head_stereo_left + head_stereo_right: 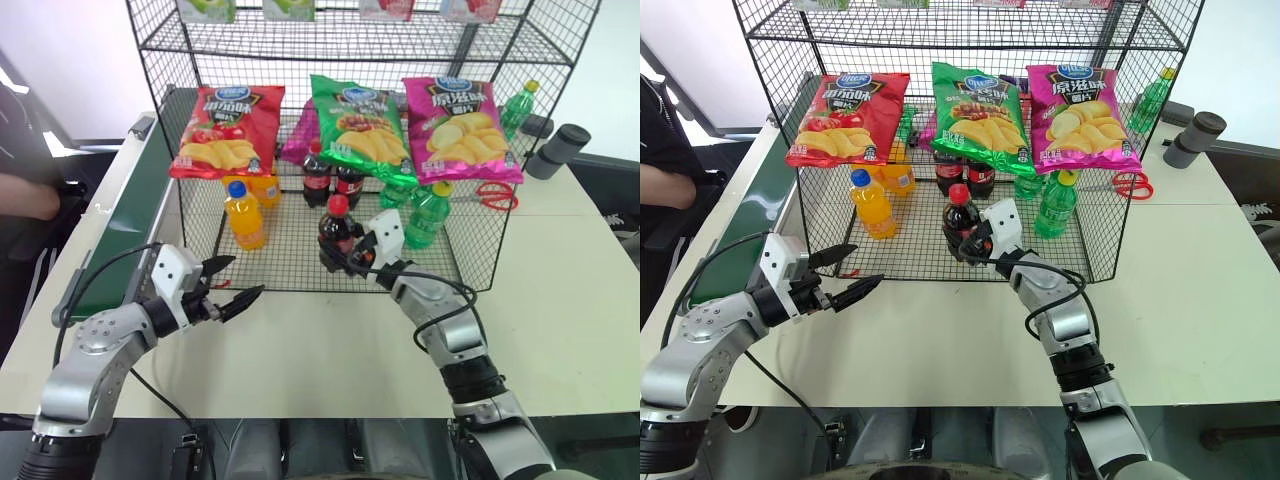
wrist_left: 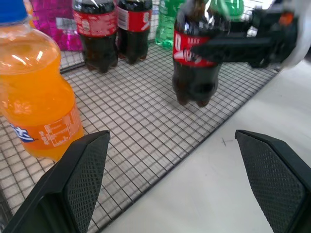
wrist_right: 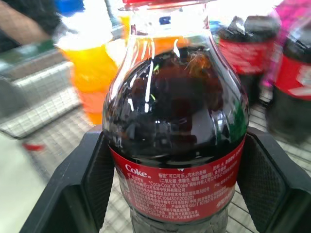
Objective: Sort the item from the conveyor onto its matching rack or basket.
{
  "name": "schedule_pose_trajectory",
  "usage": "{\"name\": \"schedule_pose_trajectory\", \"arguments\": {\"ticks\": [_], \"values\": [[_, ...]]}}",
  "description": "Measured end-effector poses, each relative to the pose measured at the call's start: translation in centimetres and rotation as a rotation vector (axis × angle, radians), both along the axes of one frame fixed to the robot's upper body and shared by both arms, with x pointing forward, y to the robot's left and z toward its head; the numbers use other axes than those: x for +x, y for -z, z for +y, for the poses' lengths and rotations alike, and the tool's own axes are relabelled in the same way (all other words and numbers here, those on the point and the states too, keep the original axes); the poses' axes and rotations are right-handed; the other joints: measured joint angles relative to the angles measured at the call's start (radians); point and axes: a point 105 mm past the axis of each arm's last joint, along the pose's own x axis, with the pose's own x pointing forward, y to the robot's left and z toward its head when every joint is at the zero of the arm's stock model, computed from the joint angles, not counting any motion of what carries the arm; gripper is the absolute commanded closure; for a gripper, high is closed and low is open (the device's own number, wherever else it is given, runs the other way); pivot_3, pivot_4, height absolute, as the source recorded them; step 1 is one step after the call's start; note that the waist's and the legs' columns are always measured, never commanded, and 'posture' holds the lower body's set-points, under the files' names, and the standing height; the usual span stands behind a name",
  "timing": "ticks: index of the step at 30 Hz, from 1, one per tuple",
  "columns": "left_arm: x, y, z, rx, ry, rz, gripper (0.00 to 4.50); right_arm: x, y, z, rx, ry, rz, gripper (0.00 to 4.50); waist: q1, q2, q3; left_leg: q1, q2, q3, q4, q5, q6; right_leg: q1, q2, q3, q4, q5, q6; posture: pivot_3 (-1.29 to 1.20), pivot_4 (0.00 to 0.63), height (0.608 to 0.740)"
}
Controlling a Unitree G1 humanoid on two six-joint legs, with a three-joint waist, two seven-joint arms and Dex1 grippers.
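The right gripper (image 1: 352, 256) is clamped on the cola bottle (image 1: 336, 234), holding it upright over the wire basket's (image 1: 300, 262) near edge, apparently to stand it near the two colas (image 1: 331, 176) further in. The left gripper (image 1: 232, 284), jaws apart and empty, hangs to the near left, clear of the basket.

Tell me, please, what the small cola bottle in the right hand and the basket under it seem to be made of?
The small dark cola bottle looks like clear glossy plastic, judging by its bright reflections. The low black wire-grid basket appears to be thin metal wire, probably coated matte black.
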Motion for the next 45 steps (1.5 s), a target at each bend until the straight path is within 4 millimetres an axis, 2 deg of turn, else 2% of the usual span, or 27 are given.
{"name": "schedule_pose_trajectory", "arguments": {"ticks": [10, 14, 20, 21, 22, 28, 32, 36, 38, 41, 45], "values": [[0.2, -0.1, -0.6, -0.009, 0.000, -0.008, 0.11, 3.1, -0.5, -0.3, 0.025, 0.097, -0.093, 1.54, -0.002, 0.000, 0.000, 0.002, 0.000, 0.001, 0.000, 0.000, -0.001, 0.000, 0.000, 0.001, 0.002, 0.000, 0.000, 0.00, 0.150, 0.740], [0.4, -0.1, -1.0, -0.011, 0.012, -0.010, 0.11, 3.3, 0.3, 0.4, 0.026, 0.092, -0.075, 1.54, -0.005, 0.000, 0.000, 0.002, 0.000, 0.001, 0.000, 0.000, -0.001, 0.000, 0.000, 0.001, 0.003, 0.000, 0.000, 0.00, 0.150, 0.740], [0.4, 0.1, -1.4, -0.014, 0.027, 0.002, 0.11, 3.7, 0.2, 0.8, 0.036, 0.082, -0.075, 1.54, -0.023, 0.000, 0.000, 0.003, 0.000, 0.001, 0.000, 0.001, -0.001, 0.000, -0.001, 0.001, 0.004, 0.000, 0.000, 0.00, 0.150, 0.740], [0.4, 0.0, -1.5, -0.014, 0.028, -0.001, 0.00, 3.7, 0.3, 0.8, 0.035, 0.082, -0.072, 0.53, -0.024, 0.000, 0.000, 0.003, 0.000, 0.001, 0.000, 0.001, -0.001, 0.000, -0.001, 0.001, 0.004, 0.000, 0.000, 0.00, 0.150, 0.740], [0.4, -0.1, -1.5, -0.014, 0.029, -0.003, 0.00, 3.7, 0.3, 0.8, 0.036, 0.081, -0.074, 0.15, -0.024, 0.000, 0.000, 0.003, 0.000, 0.001, 0.000, 0.001, -0.001, 0.000, -0.001, 0.001, 0.004, 0.000, 0.000, 0.00, 0.150, 0.740], [0.5, -0.2, -1.6, -0.017, 0.032, -0.007, 0.00, 3.5, -0.7, 0.5, 0.036, 0.060, -0.121, 0.06, -0.024, 0.000, 0.000, 0.004, 0.000, 0.001, 0.000, 0.001, -0.002, 0.001, -0.001, 0.002, 0.006, 0.000, 0.000, 0.00, 0.150, 0.740], [0.5, -0.2, -1.7, -0.018, 0.033, -0.005, 0.00, 2.3, -2.4, -0.4, -0.005, 0.000, -0.215, 0.06, -0.023, 0.000, 0.000, 0.005, 0.000, 0.001, 0.000, 0.001, -0.001, 0.002, -0.002, 0.002, 0.006, 0.000, 0.000, 0.00, 0.150, 0.740], [0.5, -0.1, -1.6, -0.018, 0.028, -0.001, 0.00, 0.0, -2.8, -1.4, -0.087, -0.097, -0.260, 0.06, -0.021, 0.000, 0.000, 0.005, 0.000, 0.001, 0.000, 0.001, -0.001, 0.002, -0.002, 0.002, 0.005, 0.000, 0.000, 0.00, 0.150, 0.740], [0.6, 0.0, -1.4, -0.018, 0.014, 0.013, 0.00, -1.9, -2.6, -3.1, -0.157, -0.163, -0.246, 0.06, -0.018, 0.001, 0.000, 0.006, 0.000, 0.001, 0.000, 0.001, -0.001, 0.003, -0.002, 0.002, 0.005, 0.000, 0.000, 0.00, 0.150, 0.740], [0.8, 0.2, -0.9, -0.012, -0.014, 0.039, 0.00, -3.7, -2.4, -5.1, -0.202, -0.197, -0.190, 0.06, -0.019, 0.001, 0.000, 0.006, 0.000, 0.001, 0.000, 0.001, -0.001, 0.004, -0.002, 0.002, 0.004, 0.000, 0.000, 0.00, 0.150, 0.740], [0.9, 0.2, -0.1, 0.003, -0.036, 0.044, 0.00, -6.2, -3.3, -9.0, -0.241, -0.196, -0.117, 0.06, -0.019, 0.001, 0.000, 0.007, 0.000, 0.000, 0.000, 0.001, -0.001, 0.004, -0.002, 0.002, 0.004, 0.000, 0.000, 0.00, 0.150, 0.740]]}}
